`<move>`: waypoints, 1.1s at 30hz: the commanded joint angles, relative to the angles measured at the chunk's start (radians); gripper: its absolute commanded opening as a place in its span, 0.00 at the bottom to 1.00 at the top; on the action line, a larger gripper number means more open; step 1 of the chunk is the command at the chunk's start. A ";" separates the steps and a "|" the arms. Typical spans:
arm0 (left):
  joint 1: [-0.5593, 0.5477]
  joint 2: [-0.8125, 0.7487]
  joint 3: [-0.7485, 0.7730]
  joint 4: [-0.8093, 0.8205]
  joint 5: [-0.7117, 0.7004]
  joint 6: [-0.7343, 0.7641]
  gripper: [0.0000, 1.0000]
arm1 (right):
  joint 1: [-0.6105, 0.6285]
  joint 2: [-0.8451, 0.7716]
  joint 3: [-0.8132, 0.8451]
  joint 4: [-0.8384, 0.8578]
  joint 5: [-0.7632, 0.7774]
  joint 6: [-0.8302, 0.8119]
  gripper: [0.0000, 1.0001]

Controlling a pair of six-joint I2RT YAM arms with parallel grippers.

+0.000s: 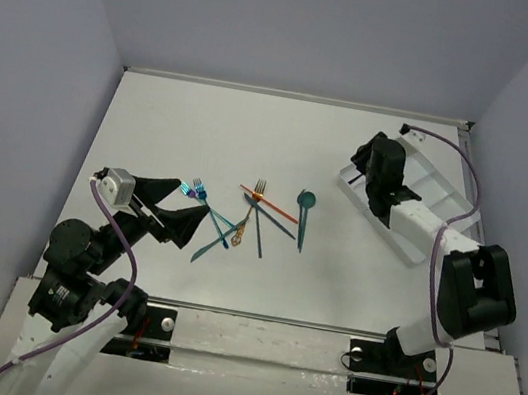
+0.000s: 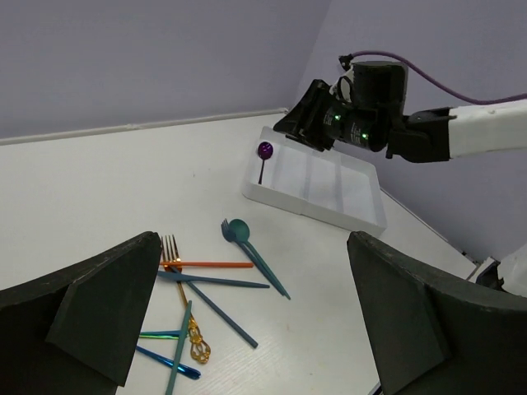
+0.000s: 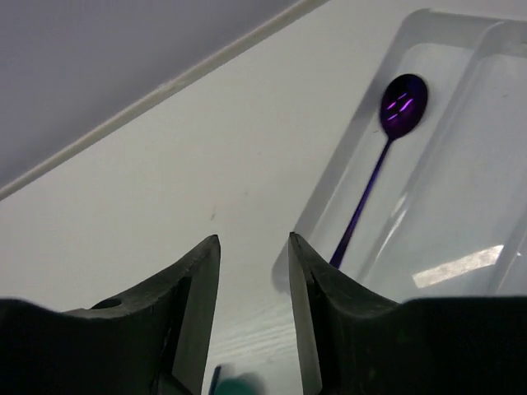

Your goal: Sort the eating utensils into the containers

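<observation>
White tray (image 1: pixel 433 185), at three o'clock from the utensil pile (image 1: pixel 251 216), is sitting under the right gripper (image 3: pixel 254 247), which is hanging parted and empty. The left gripper (image 2: pixel 254 247) is gaping empty at nine o'clock. The pile is waiting unsorted. One purple spoon (image 3: pixel 401 103) is lying in the tray's end compartment, and you're seeing its bowl only from the wrist views.

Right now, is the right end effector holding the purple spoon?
No, the purple spoon lies in the tray, apart from the open right end effector.

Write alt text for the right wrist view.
A purple spoon lies lengthwise in the outermost compartment of a white tray. The right tool hangs in the foreground, open and empty, over the white table.
</observation>
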 commanded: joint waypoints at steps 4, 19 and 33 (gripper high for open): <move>-0.007 0.001 0.006 0.042 0.002 -0.003 0.99 | 0.245 -0.162 -0.142 -0.127 -0.166 -0.079 0.13; -0.007 -0.019 0.003 0.045 0.004 -0.008 0.99 | 0.410 -0.177 -0.258 -0.296 -0.266 -0.071 0.39; -0.007 -0.018 0.005 0.046 0.016 -0.008 0.99 | 0.410 0.001 -0.119 -0.303 -0.166 -0.107 0.31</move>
